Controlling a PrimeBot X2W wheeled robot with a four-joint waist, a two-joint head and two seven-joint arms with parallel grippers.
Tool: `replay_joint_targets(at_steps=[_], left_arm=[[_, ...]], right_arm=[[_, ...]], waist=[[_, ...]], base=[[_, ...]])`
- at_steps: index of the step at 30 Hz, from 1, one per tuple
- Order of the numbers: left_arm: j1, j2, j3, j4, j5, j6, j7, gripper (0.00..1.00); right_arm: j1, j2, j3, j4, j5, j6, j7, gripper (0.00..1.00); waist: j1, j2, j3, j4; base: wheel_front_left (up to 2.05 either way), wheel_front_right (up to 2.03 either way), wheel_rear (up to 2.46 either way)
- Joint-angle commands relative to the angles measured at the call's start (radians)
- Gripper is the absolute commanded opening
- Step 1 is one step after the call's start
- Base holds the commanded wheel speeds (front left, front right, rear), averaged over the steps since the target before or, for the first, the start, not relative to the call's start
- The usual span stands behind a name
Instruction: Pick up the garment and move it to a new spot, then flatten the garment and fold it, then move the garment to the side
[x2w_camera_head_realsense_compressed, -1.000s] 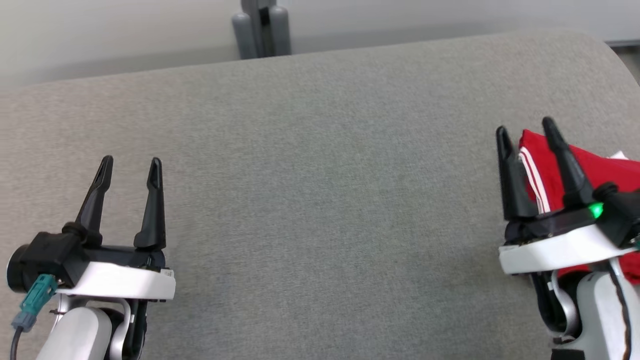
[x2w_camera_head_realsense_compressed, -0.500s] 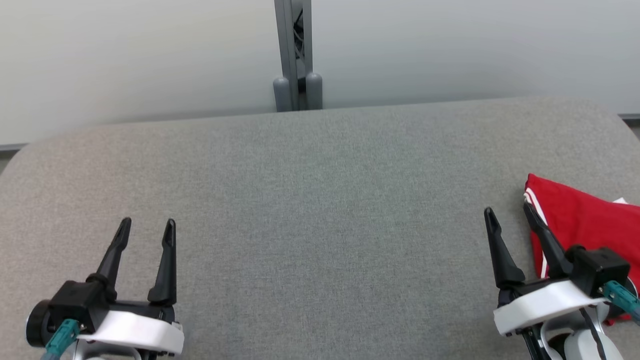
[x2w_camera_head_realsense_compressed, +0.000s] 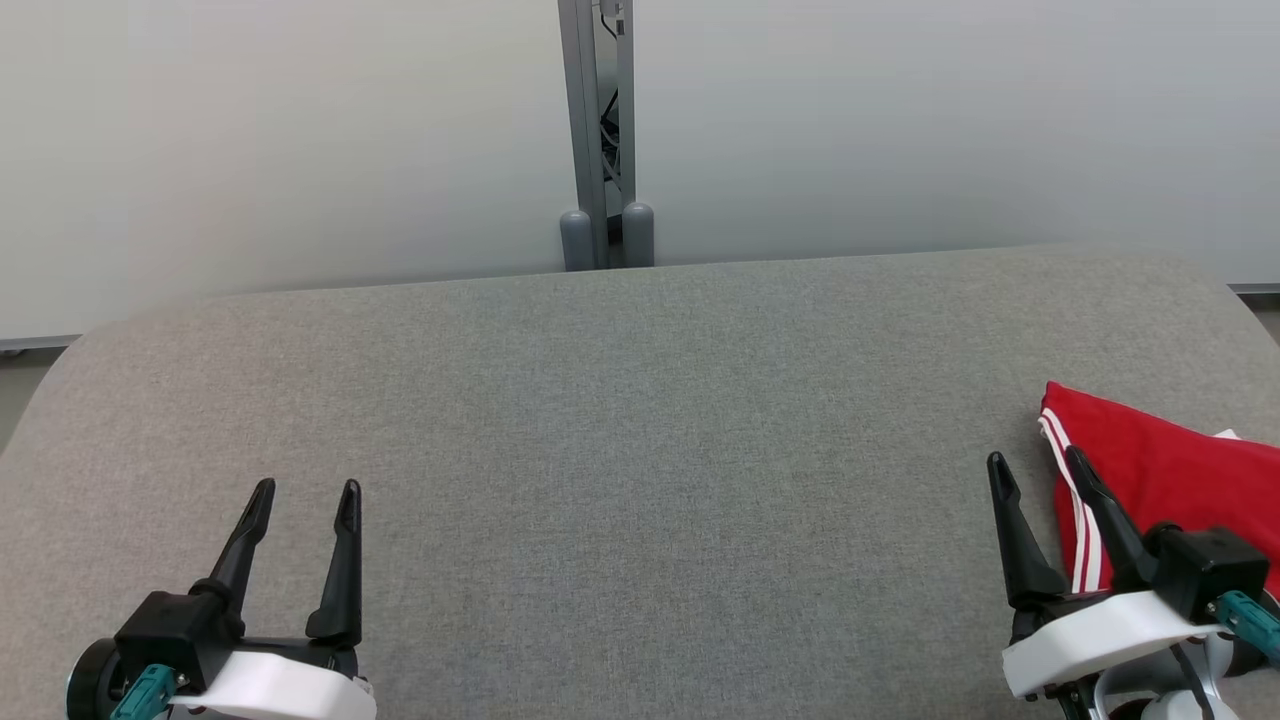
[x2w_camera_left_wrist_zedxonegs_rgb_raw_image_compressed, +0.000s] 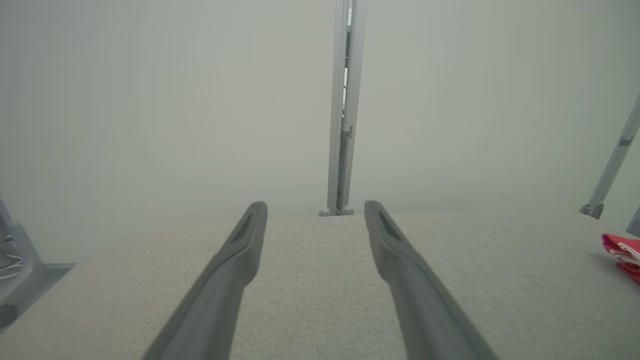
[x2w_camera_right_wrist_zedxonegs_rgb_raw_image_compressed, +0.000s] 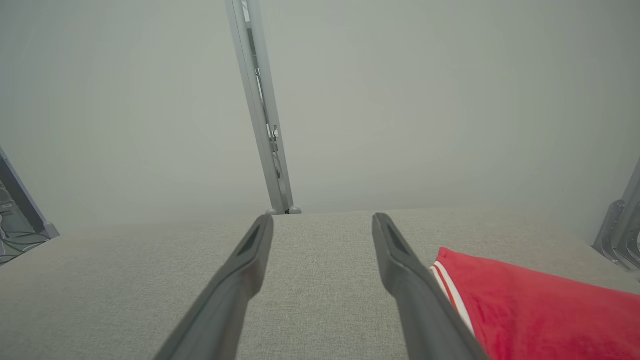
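The red garment (x2w_camera_head_realsense_compressed: 1170, 480) with white stripes lies folded at the right edge of the grey padded table (x2w_camera_head_realsense_compressed: 640, 420). It appears in the right wrist view (x2w_camera_right_wrist_zedxonegs_rgb_raw_image_compressed: 540, 310) just right of my right finger, and as a small red corner in the left wrist view (x2w_camera_left_wrist_zedxonegs_rgb_raw_image_compressed: 622, 250). My right gripper (x2w_camera_head_realsense_compressed: 1040, 478) hovers open at the garment's left edge, holding nothing. Over the table's near left my left gripper (x2w_camera_head_realsense_compressed: 305, 495) is open and empty, far from the garment. Both pairs of fingers point toward the far wall.
A pale wall panel stands behind the table, with a grey metal post (x2w_camera_head_realsense_compressed: 598, 130) at its middle. Another grey strut (x2w_camera_left_wrist_zedxonegs_rgb_raw_image_compressed: 612, 165) rises at the right. The table's rounded corners fall away at far left and far right.
The head camera has tilted upward, so the wall and post fill more of the picture and table, garment and grippers sit lower. The right gripper is still at the garment's left edge.
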Motion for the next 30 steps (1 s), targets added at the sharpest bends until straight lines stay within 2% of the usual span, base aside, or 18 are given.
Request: replay_joint_targets(at_steps=[1,29,30], left_arm=[[0.007,0.006,0.005,0.006,-0.004,0.009,0.0,1.0],[-0.02,0.008,-0.015,0.029,-0.005,0.028,0.01,1.0],[-0.007,0.001,-0.016,0.027,-0.007,0.025,0.012,0.0]], right_arm=[[0.009,-0.004,0.0,-0.005,0.001,0.0,0.001,1.0],[0.002,-0.004,0.004,-0.021,-0.005,0.0,0.025,1.0],[0.003,0.0,0.004,-0.017,-0.003,0.0,0.021,0.0]], waist=[[0.0,0.0,-0.002,0.0],[0.0,0.0,0.01,0.01],[0.0,0.0,0.01,0.01]], base=[[0.0,0.0,0.0],[0.0,0.0,0.0],[0.0,0.0,0.0]])
